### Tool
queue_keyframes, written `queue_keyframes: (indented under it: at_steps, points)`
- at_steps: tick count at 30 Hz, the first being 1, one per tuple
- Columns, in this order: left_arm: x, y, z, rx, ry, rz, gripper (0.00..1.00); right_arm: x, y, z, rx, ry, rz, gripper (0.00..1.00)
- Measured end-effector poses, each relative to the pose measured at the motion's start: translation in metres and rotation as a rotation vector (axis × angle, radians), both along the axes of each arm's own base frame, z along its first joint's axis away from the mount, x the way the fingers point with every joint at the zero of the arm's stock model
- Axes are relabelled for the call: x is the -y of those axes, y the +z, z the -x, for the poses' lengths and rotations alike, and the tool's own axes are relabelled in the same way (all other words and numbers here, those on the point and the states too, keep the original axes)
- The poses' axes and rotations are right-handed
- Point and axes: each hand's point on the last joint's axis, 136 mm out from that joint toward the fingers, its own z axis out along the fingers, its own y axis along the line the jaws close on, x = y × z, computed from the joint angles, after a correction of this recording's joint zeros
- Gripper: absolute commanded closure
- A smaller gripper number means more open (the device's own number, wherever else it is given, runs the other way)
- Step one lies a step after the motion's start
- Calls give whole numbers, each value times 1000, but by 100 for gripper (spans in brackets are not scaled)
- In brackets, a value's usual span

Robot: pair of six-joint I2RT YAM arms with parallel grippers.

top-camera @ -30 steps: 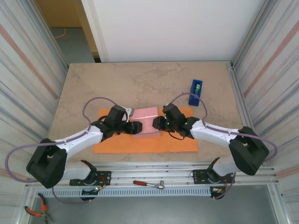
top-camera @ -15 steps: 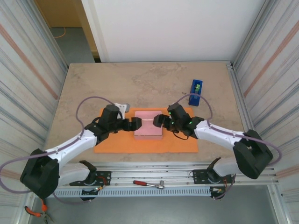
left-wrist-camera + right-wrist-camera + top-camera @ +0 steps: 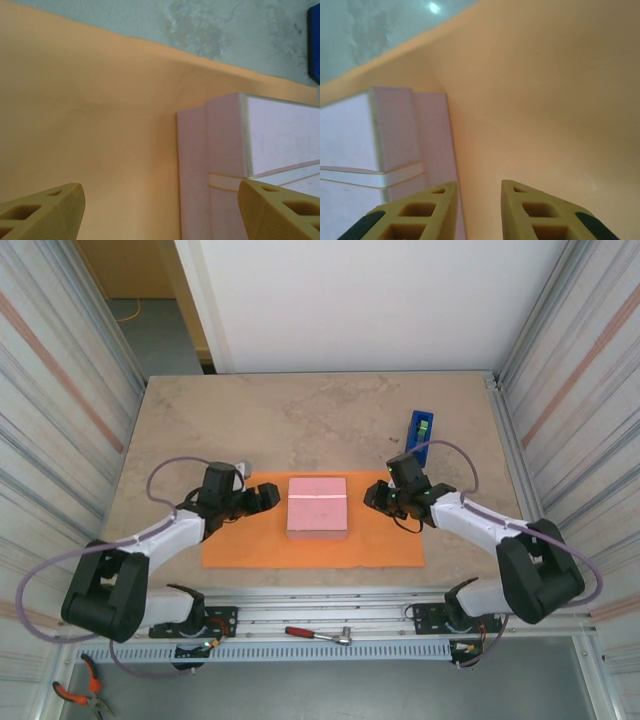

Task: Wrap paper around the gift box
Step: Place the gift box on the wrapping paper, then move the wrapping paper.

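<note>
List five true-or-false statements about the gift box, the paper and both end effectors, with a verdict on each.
1. The gift box sits on the paper. True.
2. The left end effector grips the gift box. False: it is open and apart from the box, over the paper.
3. The paper is folded over the box's lid. False: it lies flat beneath the box, and the lid is bare.
4. The blue tape dispenser stands on the table, off the paper. True.
5. The right end effector holds nothing. True.

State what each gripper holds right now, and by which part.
Nothing. The left gripper and right gripper hang empty on either side of the gift box.
</note>
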Motion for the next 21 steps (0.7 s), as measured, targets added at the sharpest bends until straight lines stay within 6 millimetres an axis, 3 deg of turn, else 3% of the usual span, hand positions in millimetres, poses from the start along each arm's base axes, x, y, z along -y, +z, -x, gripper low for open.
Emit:
queue_keyframes:
  at_steps: [3,8,14,21]
  points:
    - [2,-10,-2,-23,4,6,20,-1,-14,2,-39,10,14,91]
    - [4,-18,-8,-33,19,17,20,-3,-27,0,-59,16,23,100]
    - [0,-29,-15,-46,46,6,20,-5,-51,-1,-104,30,51,100]
    - [-15,-28,-36,-13,124,24,20,-20,-50,-24,-85,56,40,100]
